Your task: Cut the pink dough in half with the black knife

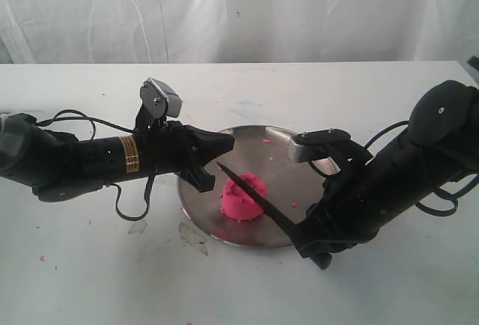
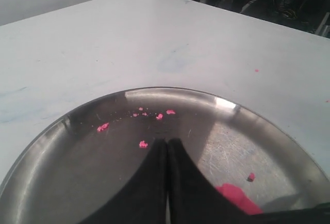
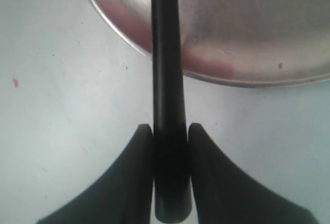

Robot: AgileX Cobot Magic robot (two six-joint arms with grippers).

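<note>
White bench point(image 1: 239, 93), backed by a white cloth point(image 1: 239, 10). Small pink crumbs point(image 2: 103, 127) lie scattered on the plate, a few more out on the bench. Scuffed patches mark the bench just beside the plate's near-left rim.

Round steel plate point(image 1: 251, 141) sits mid-bench. The pink dough point(image 1: 242, 199) stands in it, a single moulded lump toward the near-left part, uncut as far as the exterior view shows.

Left gripper point(image 1: 224, 144) hangs over the plate's left edge, close above and beside the dough; its fingers point(image 2: 149, 182) are pressed together with nothing between them. In the left wrist view a bit of dough peeks out just past them.

Right gripper point(image 1: 310, 243) is at the plate's near-right rim, fingers point(image 3: 136, 177) clamped on the handle of the black knife point(image 1: 254, 199). The blade slants up and left across the top of the dough, its tip pointing at the left gripper; whether the edge touches the dough cannot be told
</note>
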